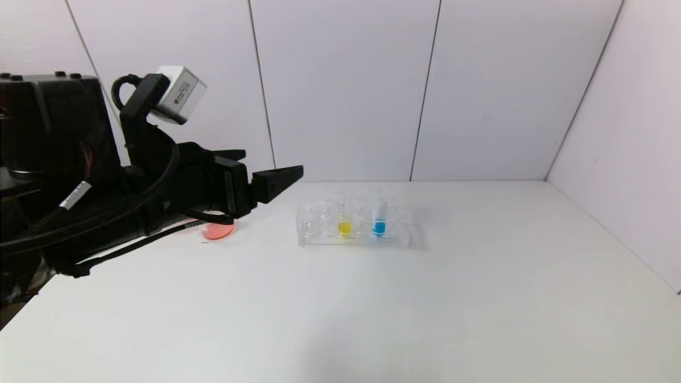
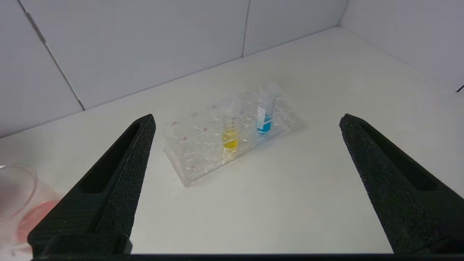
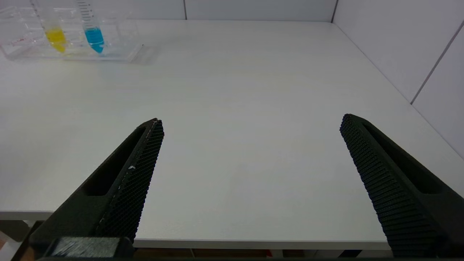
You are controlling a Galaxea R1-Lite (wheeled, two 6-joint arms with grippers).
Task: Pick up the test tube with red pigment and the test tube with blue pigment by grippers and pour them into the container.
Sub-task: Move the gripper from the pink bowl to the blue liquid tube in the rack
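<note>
Blue tube [image 1: 379, 223] stands in the clear rack [image 1: 314, 234], at three o'clock from the left gripper [image 2: 246, 181], whose jaws are wide apart and empty. Red looks poured; next, reach over and grab blue.

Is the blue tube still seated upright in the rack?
Yes: the test tube with blue pigment stands upright in the clear rack, beside the yellow tube.

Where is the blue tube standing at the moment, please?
In the head view the blue tube stands upright in the clear rack mid-table near the back wall, just right of the yellow tube.
</note>
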